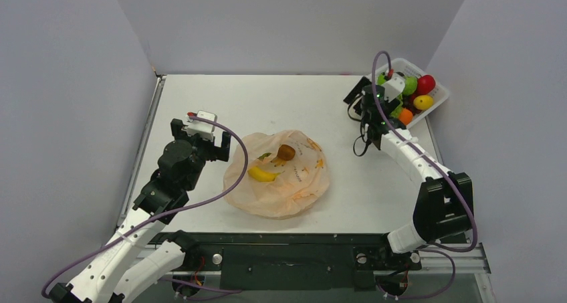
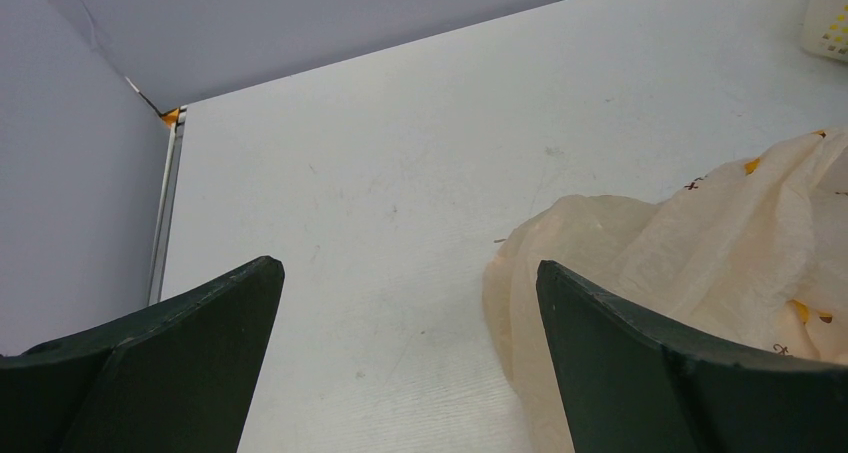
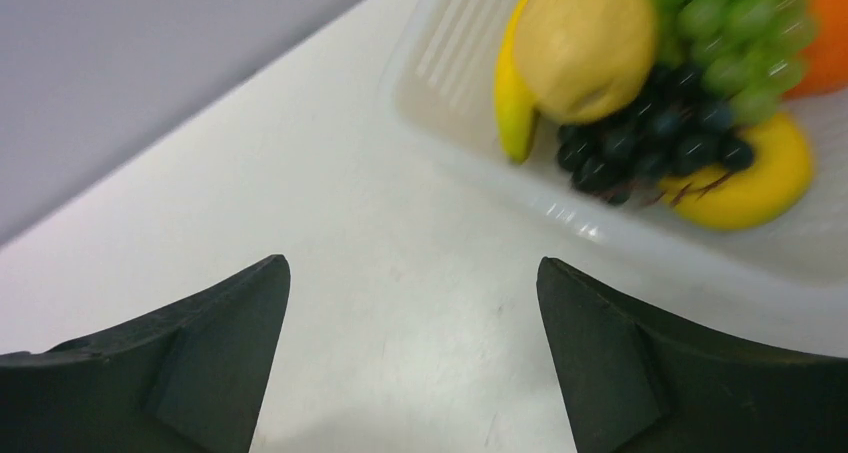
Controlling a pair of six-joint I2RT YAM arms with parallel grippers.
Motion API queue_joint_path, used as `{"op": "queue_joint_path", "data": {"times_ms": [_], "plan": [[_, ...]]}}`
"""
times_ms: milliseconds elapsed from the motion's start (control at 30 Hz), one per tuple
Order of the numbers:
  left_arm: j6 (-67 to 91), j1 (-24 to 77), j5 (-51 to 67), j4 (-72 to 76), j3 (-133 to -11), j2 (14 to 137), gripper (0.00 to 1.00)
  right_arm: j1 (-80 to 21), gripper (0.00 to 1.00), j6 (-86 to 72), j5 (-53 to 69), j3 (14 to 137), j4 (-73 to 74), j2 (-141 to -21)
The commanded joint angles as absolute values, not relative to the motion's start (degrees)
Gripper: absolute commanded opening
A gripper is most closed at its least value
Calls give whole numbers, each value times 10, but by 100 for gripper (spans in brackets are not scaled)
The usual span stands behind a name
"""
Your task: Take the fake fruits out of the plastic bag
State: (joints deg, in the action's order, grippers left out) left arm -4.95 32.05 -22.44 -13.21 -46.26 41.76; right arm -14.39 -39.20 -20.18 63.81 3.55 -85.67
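**Top view, with both wrist views.** The white table (image 1: pixel 267 102) fills the centre of the frame.

- **Bag.** The plastic bag (image 1: pixel 281 182) lies slumped and crumpled at lower centre.
- **Basket.** The white basket (image 1: pixel 409 65) sits at the upper right corner of the table, heaped with fruits already out of the bag.
- **Left gripper.** The left gripper (image 2: pixel 405 268) sits at centre left, just beside the bag's left edge. Its jaws are spread wide and hold nothing. In its wrist view the bag film fills the lower right, passing behind the right-hand finger.
- **Right gripper.** The right gripper (image 3: pixel 412 263) is at upper right, next to the basket and well apart from the bag. It is likewise spread and empty.
- **Fruits left in the bag.**
  - The banana (image 1: pixel 262 174) lies in the bag's left half, its long axis running nearly across the frame and dipping slightly to the right.
  - The brownish fruit (image 1: pixel 286 152) lies just above and to the right of the banana.
  - A green sliver (image 1: pixel 265 156) shows above the banana and is too small to identify.
  - Whether these lie in the open mouth or under a layer of film cannot be told.

**Judgement.** The remaining fruits lie to the right of the left gripper, and the banana is the closest of them. The left arm is therefore the nearer arm for the next pick. Spread jaws would best cross the banana's short axis.
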Motion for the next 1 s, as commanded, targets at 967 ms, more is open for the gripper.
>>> {"op": "queue_joint_path", "data": {"times_ms": [967], "plan": [[-66, 324, -273, -106, -465, 444, 98, -574, 82, -182, -219, 431, -34, -664]]}}
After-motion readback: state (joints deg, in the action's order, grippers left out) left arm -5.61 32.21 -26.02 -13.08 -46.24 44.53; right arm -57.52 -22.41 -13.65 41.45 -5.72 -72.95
